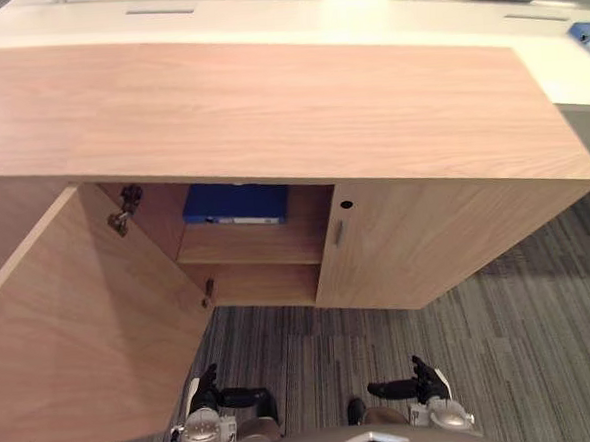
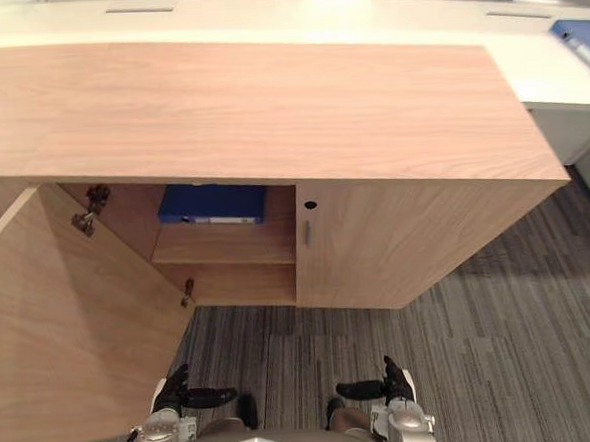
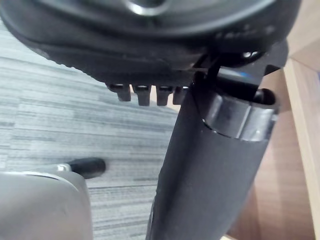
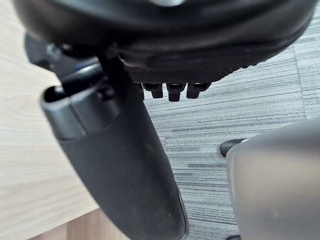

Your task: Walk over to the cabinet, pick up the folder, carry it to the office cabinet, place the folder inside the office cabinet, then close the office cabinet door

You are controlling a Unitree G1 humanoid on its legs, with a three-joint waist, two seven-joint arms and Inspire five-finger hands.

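A blue folder (image 1: 236, 203) lies flat on the upper shelf (image 1: 246, 246) inside the low wooden office cabinet (image 1: 268, 112). The cabinet's left door (image 1: 81, 324) stands swung wide open toward me, while its right door (image 1: 427, 243) is closed. My left hand (image 1: 226, 397) hangs low in front of the open door, fingers relaxed and holding nothing. My right hand (image 1: 413, 382) hangs level with it over the carpet, also open and holding nothing. Both hands are well short of the folder. The wrist views show the left hand (image 3: 150, 40) and right hand (image 4: 175, 35) over grey carpet.
A long white desk (image 1: 263, 23) runs behind the cabinet, with another blue folder (image 2: 582, 43) at its far right end. Striped grey carpet (image 1: 483, 350) covers the floor in front. The open door's edge reaches close to my left side.
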